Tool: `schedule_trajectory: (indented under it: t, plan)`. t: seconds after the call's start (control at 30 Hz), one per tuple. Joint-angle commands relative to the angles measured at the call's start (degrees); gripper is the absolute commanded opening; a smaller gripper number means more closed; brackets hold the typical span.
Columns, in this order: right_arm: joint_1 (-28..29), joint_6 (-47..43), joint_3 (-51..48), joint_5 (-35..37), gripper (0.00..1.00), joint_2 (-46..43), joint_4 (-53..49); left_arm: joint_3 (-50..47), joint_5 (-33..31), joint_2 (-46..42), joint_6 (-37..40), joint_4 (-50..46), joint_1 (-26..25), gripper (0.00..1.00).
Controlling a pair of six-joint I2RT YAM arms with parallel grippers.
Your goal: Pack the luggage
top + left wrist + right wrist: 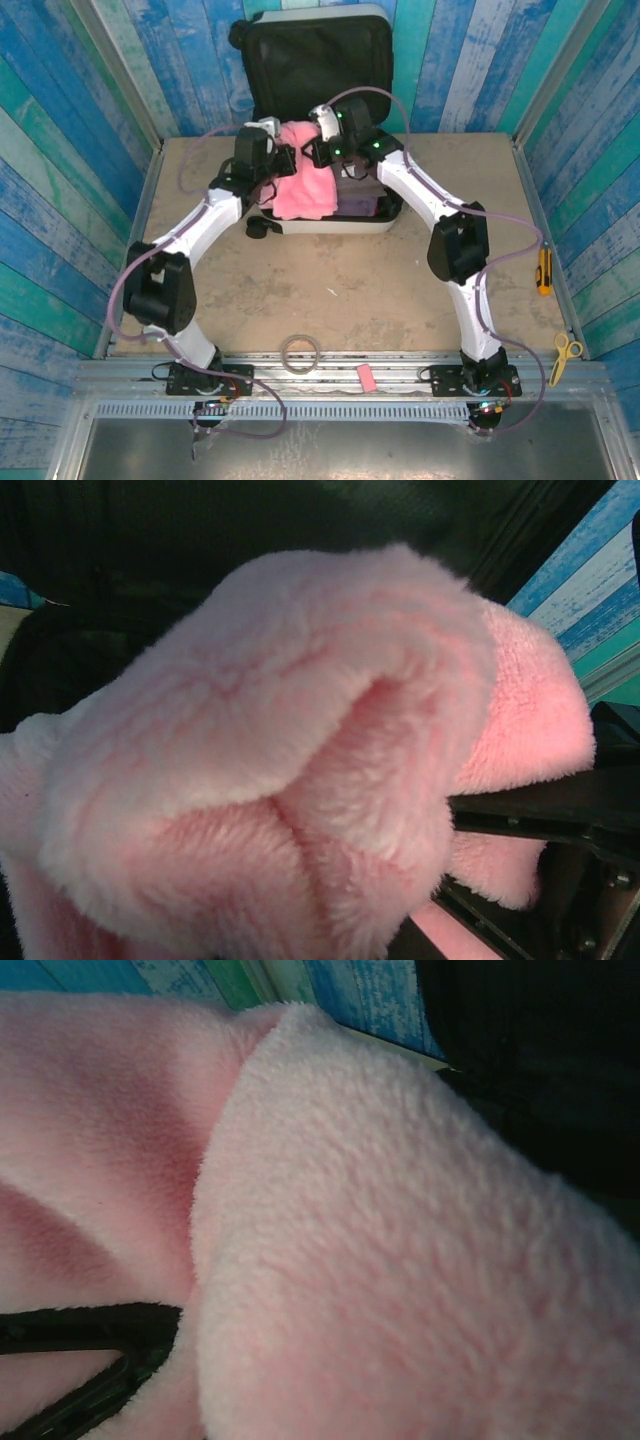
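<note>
The pink fleece [300, 760] hides the tips of both jaws, so you cannot tell their grip; bunched near the luggage [315, 60] rim, it may slide onto the desk [350, 290].

Bright, even light falls from overhead in the top view. Behind the left gripper [283, 158] and right gripper [322, 140], soft-edged shadows lie on the table [340, 290]. Beyond them the luggage [320, 60] lining goes near-black, its detail lost. At the left wrist, the pink fleece [300, 760] against the fingers [520, 810] sits too near for focus and looks soft. The striped wall [590, 570] past it is bright and blurred. At the right wrist the fleece pile reads sharper, with a shaded crease just above the finger [100, 1322].
</note>
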Motion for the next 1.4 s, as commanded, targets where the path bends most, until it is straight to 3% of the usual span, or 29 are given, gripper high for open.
schedule_trajectory:
  t: [0.0, 0.33, 0.37, 0.43, 0.47, 0.53, 0.6, 0.67, 0.9, 1.17, 1.37]
  plan:
    - [-1.2, 0.3, 5.6, -2.9, 0.0, 2.2, 1.6, 4.4, 4.4, 6.2, 0.6, 2.2, -0.1, 0.06]
    - [-3.6, 0.8, 14.0, 2.9, 0.0, 9.5, 2.1, 14.3, 8.5, 19.6, -0.7, 1.2, 2.4, 0.1]
    - [-3.8, 1.0, 15.0, 2.9, 0.03, 10.7, 2.0, 15.1, 8.7, 21.0, -0.6, 0.7, 2.6, 0.11]
    - [-4.1, 1.8, 16.9, 2.7, 0.26, 13.2, 1.7, 17.3, 8.6, 23.7, -0.6, -0.8, 2.9, 0.14]
    - [-4.3, 1.9, 17.4, 2.8, 0.39, 14.0, 1.5, 17.9, 8.6, 24.7, -0.6, -1.3, 3.0, 0.2]
    - [-4.5, 1.9, 17.3, 3.0, 0.6, 15.3, 1.3, 18.9, 7.6, 26.3, -0.6, -2.2, 3.2, 0.5]
    - [-4.5, 1.5, 16.3, 3.9, 0.7, 15.3, 1.1, 19.4, 6.4, 26.8, -0.2, -2.7, 3.6, 0.72]
    - [-4.6, 1.0, 14.9, 5.4, 0.74, 14.1, 1.1, 19.7, 4.2, 26.3, 0.4, -3.5, 3.8, 0.81]
    - [-4.5, -1.0, 11.9, 11.2, 0.75, 8.8, 2.0, 22.4, 1.6, 21.7, 3.8, -4.5, 3.9, 0.82]
    - [-4.2, -1.5, 11.0, 15.5, 0.76, 3.9, 0.1, 30.4, -11.2, 17.8, 8.0, -16.0, 4.0, 0.81]
    - [-2.9, -1.7, 11.1, 15.3, 0.73, 2.9, 1.3, 28.4, -7.2, 13.7, 6.5, -14.4, 3.9, 0.72]
